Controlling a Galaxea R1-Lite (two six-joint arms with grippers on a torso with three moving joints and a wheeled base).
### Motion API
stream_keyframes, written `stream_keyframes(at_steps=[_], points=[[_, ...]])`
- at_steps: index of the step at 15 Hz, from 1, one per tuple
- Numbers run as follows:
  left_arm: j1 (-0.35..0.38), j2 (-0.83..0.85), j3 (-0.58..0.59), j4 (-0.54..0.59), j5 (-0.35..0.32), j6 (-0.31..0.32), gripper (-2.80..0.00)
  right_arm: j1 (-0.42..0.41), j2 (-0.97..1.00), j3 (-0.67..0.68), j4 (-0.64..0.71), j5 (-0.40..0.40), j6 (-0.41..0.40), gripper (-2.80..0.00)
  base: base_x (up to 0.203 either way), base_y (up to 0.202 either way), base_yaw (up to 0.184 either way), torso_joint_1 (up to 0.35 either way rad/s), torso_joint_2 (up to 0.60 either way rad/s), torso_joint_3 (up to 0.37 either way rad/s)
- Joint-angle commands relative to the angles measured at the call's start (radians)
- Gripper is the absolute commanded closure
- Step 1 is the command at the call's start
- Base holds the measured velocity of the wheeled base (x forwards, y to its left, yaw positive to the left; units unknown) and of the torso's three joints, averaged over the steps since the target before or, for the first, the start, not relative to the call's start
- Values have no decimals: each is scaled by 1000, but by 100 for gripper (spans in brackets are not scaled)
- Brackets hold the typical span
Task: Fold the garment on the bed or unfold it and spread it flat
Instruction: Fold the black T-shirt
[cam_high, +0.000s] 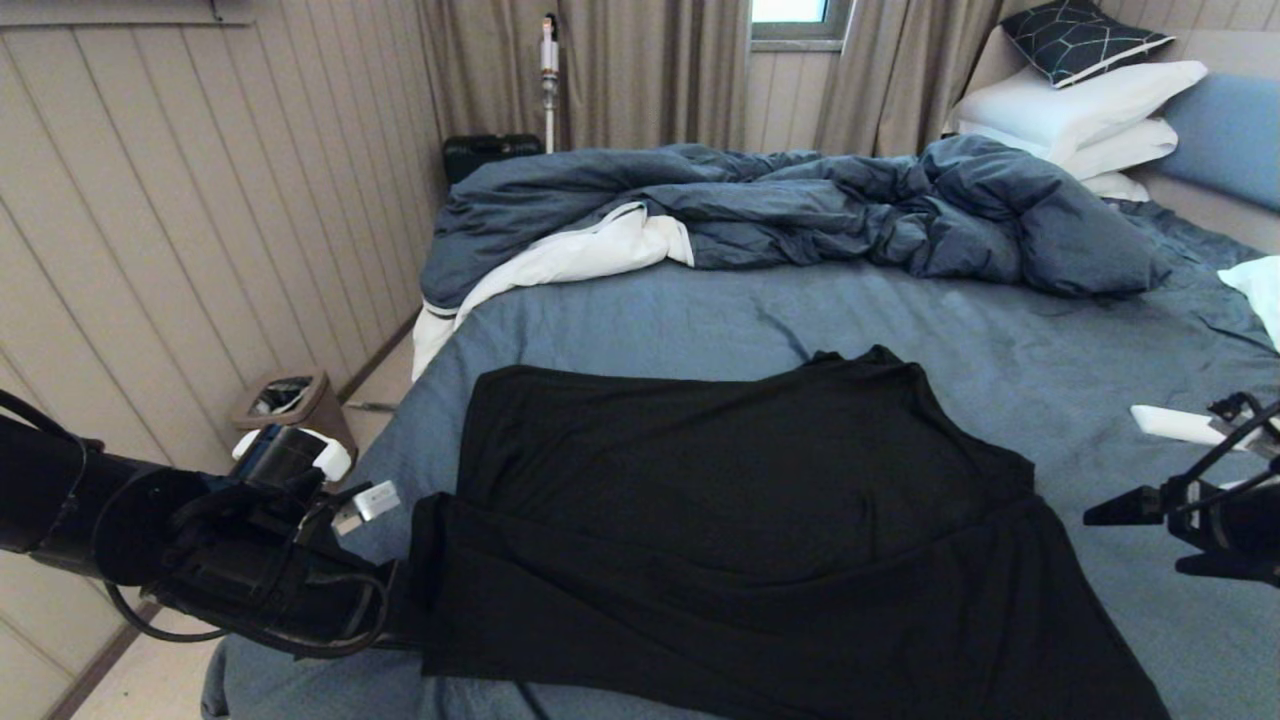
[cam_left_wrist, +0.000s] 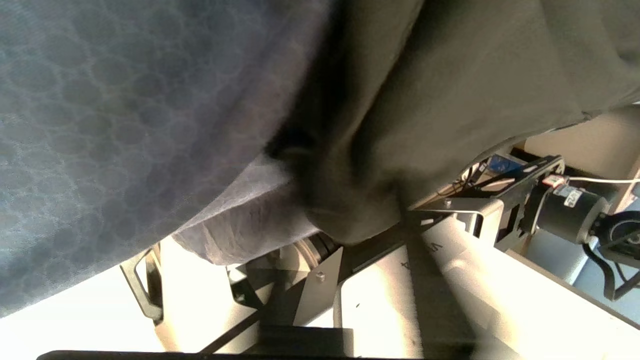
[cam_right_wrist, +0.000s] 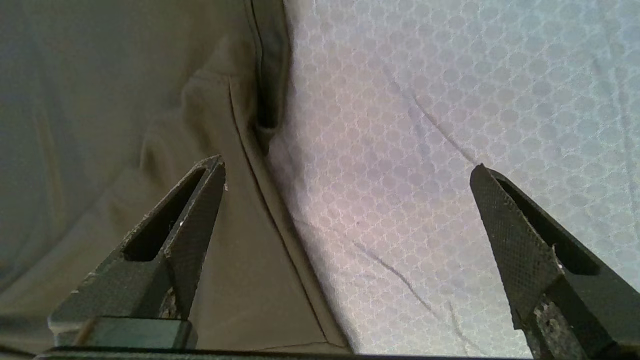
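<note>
Black jersey fills the near half of the bed (cam_high: 700, 310), and that is the garment (cam_high: 740, 520), lying plain side up with its lower part already doubled into a thick band along the near edge. At the near left corner the left gripper (cam_high: 405, 600) is pressed in against the cloth's left end with its jaws closed, and the left wrist view shows dark fabric bunched right at the tip, so it looks to have pinched a fold there (the fingertips themselves are buried in cloth). Over at the near right edge the right gripper (cam_right_wrist: 347, 177) hangs with fingers spread wide, holding nothing, poised just above the shirt's seamed edge where it meets the slate-blue sheet (cam_right_wrist: 450, 100). My read: we are mid-fold, one side gripped, the other waiting. Next, the right claw needs to drop and close on its edge so both can lift together. Farther back the rumpled duvet (cam_high: 800, 205) sprawls, with white pillows (cam_high: 1080, 110) at the far right corner.
</note>
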Motion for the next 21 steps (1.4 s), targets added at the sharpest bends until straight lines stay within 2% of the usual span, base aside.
stream_keyframes(at_steps=[1, 3, 14, 21], points=[[0, -8, -2, 2, -3, -4, 0, 1, -6, 16, 3, 2, -1, -280, 0, 0, 0, 0, 0, 0], [1, -12, 1, 2, -3, -4, 0, 3, -23, 80, -1, 2, -18, -280, 0, 0, 0, 0, 0, 0], [1, -17, -4, 2, -3, -5, 0, 6, -271, 480, 4, 4, -283, -280, 0, 0, 0, 0, 0, 0], [1, -13, -4, 2, -3, -4, 0, 28, -249, 566, -9, 1, -301, -280, 0, 0, 0, 0, 0, 0]])
